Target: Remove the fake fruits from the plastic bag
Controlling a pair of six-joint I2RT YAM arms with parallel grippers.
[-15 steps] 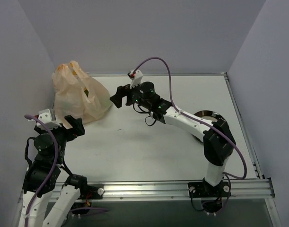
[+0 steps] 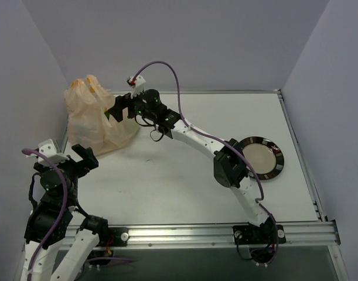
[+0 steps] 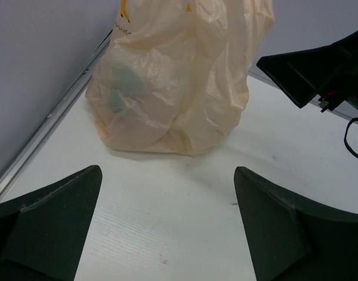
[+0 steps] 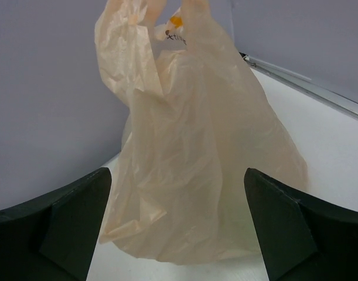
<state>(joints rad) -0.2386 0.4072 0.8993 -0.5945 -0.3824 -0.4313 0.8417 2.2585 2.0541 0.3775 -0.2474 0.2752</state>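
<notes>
The peach-orange plastic bag (image 2: 95, 120) stands upright at the table's far left corner, its handles up. The fake fruits are hidden inside it; only a dim green shape (image 3: 121, 88) shows through the bag (image 3: 179, 76) in the left wrist view. My right gripper (image 2: 116, 109) is open and empty, right beside the bag's right side, and the bag (image 4: 196, 158) fills the view between its jaws. My left gripper (image 2: 85, 157) is open and empty, high over the table just in front of the bag. The right gripper's finger (image 3: 307, 67) shows in the left wrist view.
A dark round plate (image 2: 259, 158) with a pale centre lies on the table's right side, beside the right arm's elbow. Grey walls close the far and left sides near the bag. A metal rail runs along the near edge (image 2: 225, 233).
My right arm has reached left and its gripper has gone from the table's middle to the bag's side, uncovering the plate. My left gripper has shifted slightly left and down.
</notes>
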